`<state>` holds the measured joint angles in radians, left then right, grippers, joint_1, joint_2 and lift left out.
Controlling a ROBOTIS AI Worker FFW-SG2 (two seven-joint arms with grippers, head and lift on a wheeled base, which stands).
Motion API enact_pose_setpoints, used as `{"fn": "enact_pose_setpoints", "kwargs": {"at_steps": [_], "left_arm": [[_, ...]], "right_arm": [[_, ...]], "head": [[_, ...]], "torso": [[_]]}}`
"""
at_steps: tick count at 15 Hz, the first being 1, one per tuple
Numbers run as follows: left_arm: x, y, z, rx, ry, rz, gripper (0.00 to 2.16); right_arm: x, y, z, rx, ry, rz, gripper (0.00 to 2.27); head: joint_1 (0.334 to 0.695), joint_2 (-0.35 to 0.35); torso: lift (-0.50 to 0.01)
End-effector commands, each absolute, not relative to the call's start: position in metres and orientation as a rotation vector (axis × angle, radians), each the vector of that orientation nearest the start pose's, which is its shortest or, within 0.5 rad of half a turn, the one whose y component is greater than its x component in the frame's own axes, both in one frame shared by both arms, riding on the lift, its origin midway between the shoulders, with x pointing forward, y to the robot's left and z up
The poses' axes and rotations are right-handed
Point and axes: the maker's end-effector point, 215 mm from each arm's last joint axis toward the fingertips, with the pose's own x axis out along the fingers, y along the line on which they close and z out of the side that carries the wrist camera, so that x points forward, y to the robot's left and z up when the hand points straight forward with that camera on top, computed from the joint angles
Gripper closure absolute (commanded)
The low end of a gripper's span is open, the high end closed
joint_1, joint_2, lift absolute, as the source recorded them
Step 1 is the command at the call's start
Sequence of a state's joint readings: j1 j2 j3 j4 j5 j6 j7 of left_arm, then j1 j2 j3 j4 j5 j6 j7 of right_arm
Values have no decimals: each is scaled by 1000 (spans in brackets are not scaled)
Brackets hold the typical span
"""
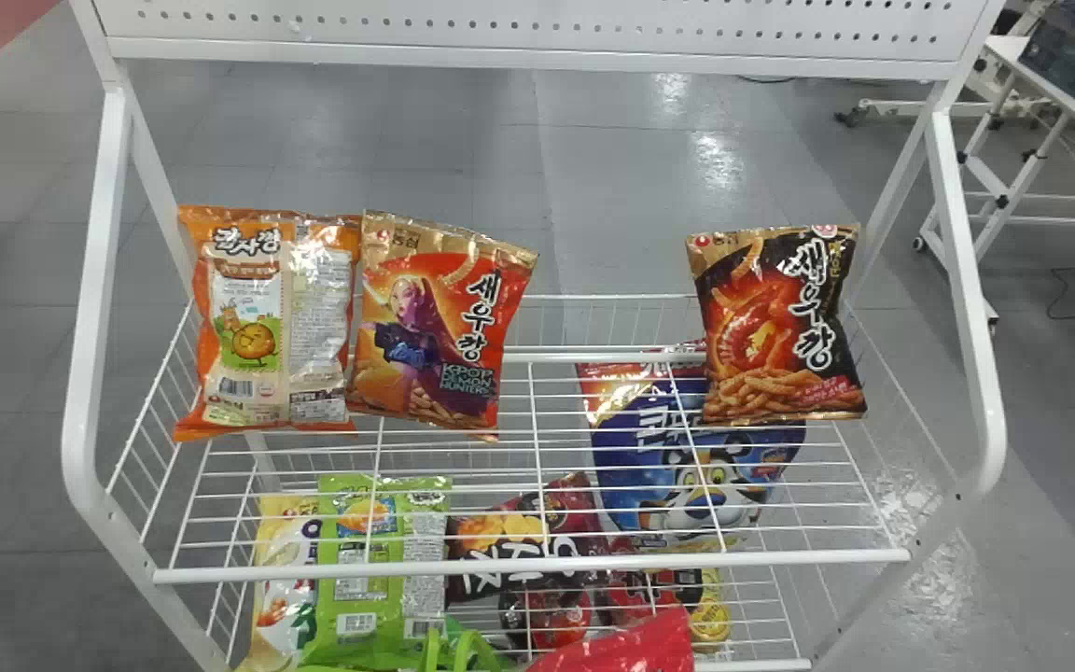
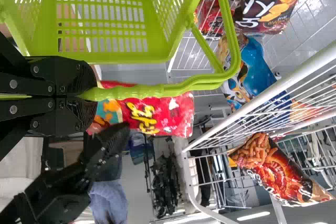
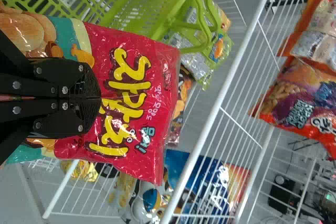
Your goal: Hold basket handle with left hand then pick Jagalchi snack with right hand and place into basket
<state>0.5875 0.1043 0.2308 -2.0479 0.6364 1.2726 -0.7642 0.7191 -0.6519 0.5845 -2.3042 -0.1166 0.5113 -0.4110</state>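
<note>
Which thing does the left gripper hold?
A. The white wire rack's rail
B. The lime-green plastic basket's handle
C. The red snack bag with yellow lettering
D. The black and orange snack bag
B: the left gripper is closed on the handle, which runs from its fingertips to the basket.

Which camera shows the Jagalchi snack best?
Right wrist view: the Jagalchi snack faces it up close, its front mostly uncovered. The left wrist view shows it partly behind the basket handle; the head view, one red part.

White wire rack (image 1: 780, 559); blue bag (image 1: 626, 467)
</note>
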Motion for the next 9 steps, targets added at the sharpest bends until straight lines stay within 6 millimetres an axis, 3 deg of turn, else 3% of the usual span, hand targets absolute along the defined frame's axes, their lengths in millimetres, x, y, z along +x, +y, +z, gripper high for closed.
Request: {"fn": "enact_pose_setpoints", "kwargs": {"at_steps": [1, 5, 6, 9], "left_arm": [[206, 95, -486, -954, 1055, -764, 1713], [206, 93, -483, -947, 1052, -771, 1717], [206, 92, -483, -947, 1052, -773, 1717], [206, 92, -484, -942, 1054, -772, 1713]], "right_arm": [[212, -74, -502, -306, 633, 461, 1889], [205, -34, -526, -260, 656, 520, 1889], [206, -23, -529, -237, 656, 538, 1885], [219, 9, -527, -192, 605, 584, 1885]], "head": [[695, -16], [695, 88], [695, 146], [695, 230]], "torso": [[-10], [-10], [-10], [-10]]}}
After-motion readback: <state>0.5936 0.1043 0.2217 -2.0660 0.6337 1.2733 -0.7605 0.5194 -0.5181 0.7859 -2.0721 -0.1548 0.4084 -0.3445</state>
